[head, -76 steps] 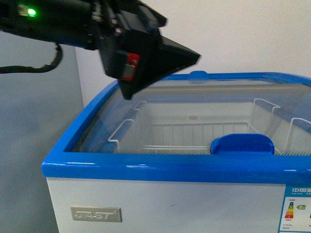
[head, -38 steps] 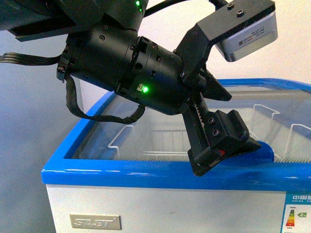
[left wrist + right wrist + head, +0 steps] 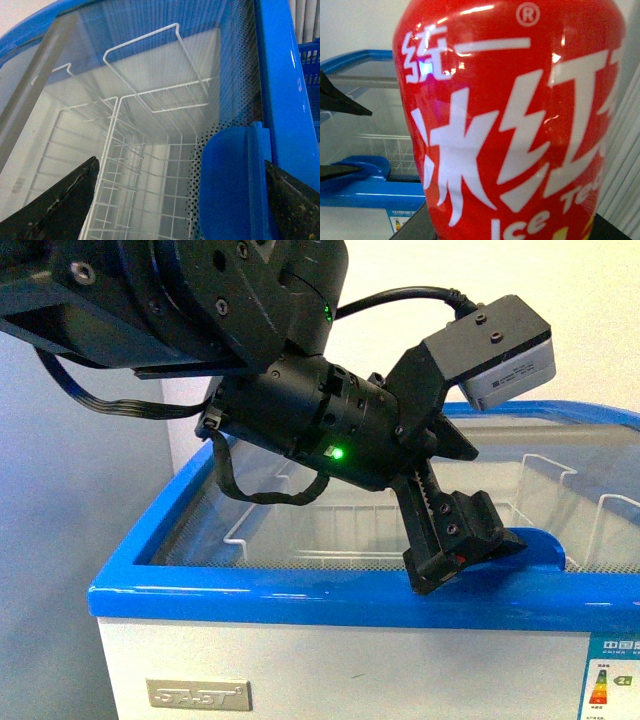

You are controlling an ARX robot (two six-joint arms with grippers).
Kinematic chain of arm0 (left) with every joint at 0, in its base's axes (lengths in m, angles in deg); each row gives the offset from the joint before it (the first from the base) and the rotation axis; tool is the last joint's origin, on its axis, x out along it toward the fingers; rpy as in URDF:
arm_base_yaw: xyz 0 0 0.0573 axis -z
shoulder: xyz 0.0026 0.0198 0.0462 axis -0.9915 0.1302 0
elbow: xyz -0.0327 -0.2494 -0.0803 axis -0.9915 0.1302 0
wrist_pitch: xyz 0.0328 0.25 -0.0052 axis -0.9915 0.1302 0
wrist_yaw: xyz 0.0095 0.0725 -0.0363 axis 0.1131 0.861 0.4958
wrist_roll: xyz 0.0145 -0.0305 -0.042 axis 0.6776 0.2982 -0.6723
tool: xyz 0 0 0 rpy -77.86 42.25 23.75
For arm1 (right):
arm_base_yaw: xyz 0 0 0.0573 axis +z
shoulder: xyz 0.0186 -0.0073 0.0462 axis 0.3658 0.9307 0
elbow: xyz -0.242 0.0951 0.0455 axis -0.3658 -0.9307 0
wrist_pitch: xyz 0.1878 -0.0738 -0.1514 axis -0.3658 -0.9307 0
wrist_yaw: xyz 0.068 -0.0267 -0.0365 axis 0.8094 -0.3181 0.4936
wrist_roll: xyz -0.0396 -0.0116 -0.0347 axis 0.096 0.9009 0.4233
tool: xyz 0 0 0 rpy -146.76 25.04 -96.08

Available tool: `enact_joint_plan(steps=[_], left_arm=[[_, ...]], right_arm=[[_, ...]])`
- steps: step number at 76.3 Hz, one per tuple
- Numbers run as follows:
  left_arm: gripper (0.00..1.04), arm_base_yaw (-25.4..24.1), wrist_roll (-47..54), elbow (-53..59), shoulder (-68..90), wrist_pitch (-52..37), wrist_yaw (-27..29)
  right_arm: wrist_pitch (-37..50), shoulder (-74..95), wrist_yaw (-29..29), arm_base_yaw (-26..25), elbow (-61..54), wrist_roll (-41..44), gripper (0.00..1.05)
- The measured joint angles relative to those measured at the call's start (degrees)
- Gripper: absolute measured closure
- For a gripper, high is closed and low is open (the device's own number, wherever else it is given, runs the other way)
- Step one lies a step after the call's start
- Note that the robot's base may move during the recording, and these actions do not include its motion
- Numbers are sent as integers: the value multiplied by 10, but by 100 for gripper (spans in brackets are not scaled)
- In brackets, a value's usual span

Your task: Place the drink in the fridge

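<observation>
The fridge (image 3: 300,595) is a white chest with a blue rim, a SAST badge (image 3: 197,695) and a curved glass lid (image 3: 560,455) over white wire baskets (image 3: 330,520). My left gripper (image 3: 470,552) is open and low at the front rim, against the lid's blue handle (image 3: 540,538). In the left wrist view the handle (image 3: 230,185) lies between the open fingers (image 3: 65,200), close to the right one. My right gripper (image 3: 510,235) is shut on the drink (image 3: 510,125), whose red label with white characters fills that view. Its cap is out of view.
A blue slatted crate (image 3: 310,60) stands beyond the fridge's rim (image 3: 275,75). A grey ribbed surface (image 3: 625,165) is beside the drink. The fridge (image 3: 365,190) shows off to one side in the right wrist view. An energy label (image 3: 610,680) is on the fridge front.
My left arm has come down from above the lid's back corner to the blue handle at the front rim. The lid has not visibly moved.
</observation>
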Motion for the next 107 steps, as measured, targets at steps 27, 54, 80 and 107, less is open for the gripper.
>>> enact_joint_plan(steps=[27, 54, 80, 107], left_arm=[[8, -6, 17, -175, 106, 46, 35], [8, -16, 64, -558, 329, 42, 209], [8, -36, -259, -359, 142, -73, 231], [14, -90, -564, 133, -220, -207, 237]], right_arm=[[0, 0, 0, 0, 0, 0, 68], [0, 0, 0, 0, 0, 0, 68], [0, 0, -4, 0, 0, 0, 68], [0, 0, 0, 0, 0, 0, 68]])
